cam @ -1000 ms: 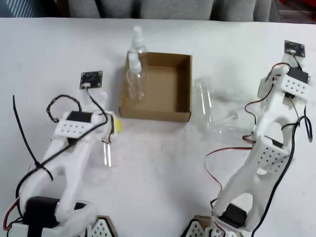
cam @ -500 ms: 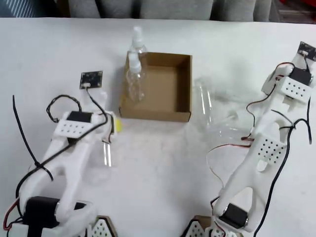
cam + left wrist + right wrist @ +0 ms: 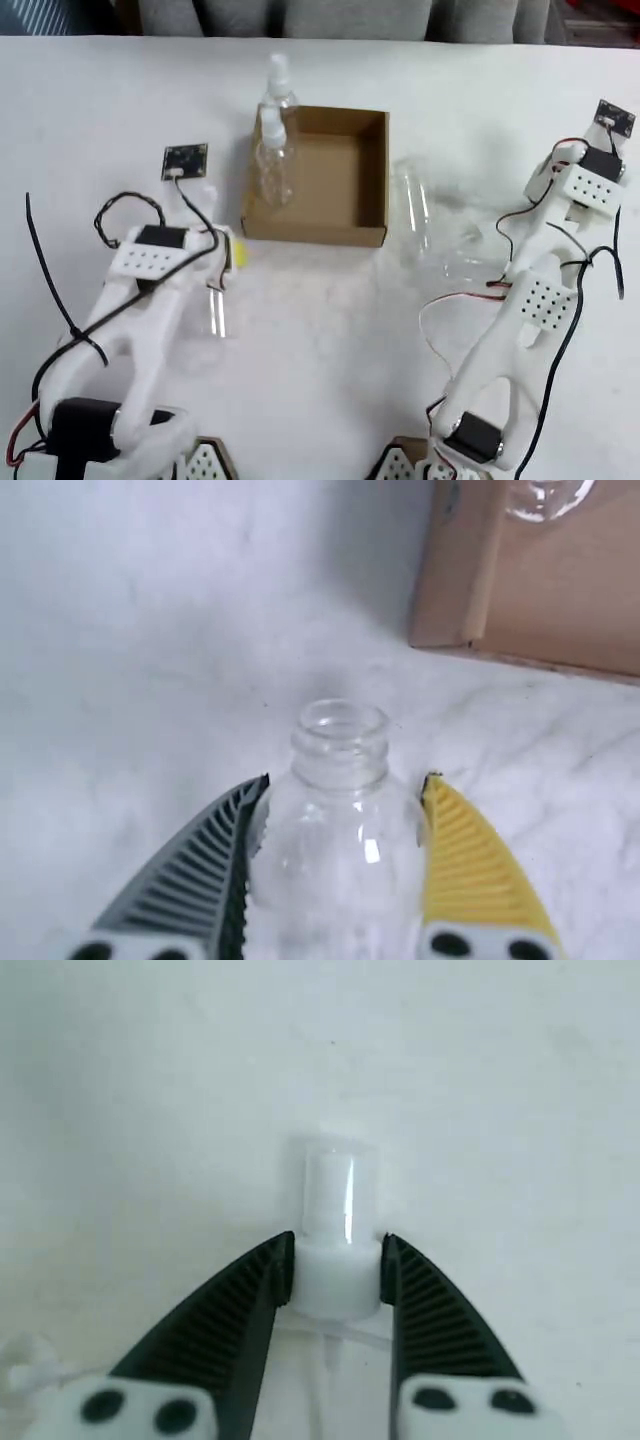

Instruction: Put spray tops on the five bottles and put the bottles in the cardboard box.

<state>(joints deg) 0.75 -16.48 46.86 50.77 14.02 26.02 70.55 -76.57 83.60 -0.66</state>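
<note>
My left gripper (image 3: 345, 785) is shut on a clear bottle (image 3: 340, 810) just below its open, capless neck. In the high view the left arm (image 3: 150, 255) sits left of the cardboard box (image 3: 372, 170). One bottle with a spray top (image 3: 272, 160) stands inside the box at its left wall. Another capped bottle (image 3: 276, 85) stands inside the box at its back left corner. Two clear bottles without tops (image 3: 414, 205) (image 3: 470, 258) lie right of the box. My right gripper (image 3: 335, 1250) is shut on a white spray top (image 3: 335, 1230); the right arm (image 3: 585, 185) is at the far right.
The white table (image 3: 330, 330) has open room in front of the box and between the two arms. Red and black cables (image 3: 505, 215) hang along the right arm. Grey chair backs (image 3: 350, 15) line the far edge.
The right arm's wrist has swung to the right, away from the lying bottles, then come slightly nearer. The left arm and its bottle have stayed put.
</note>
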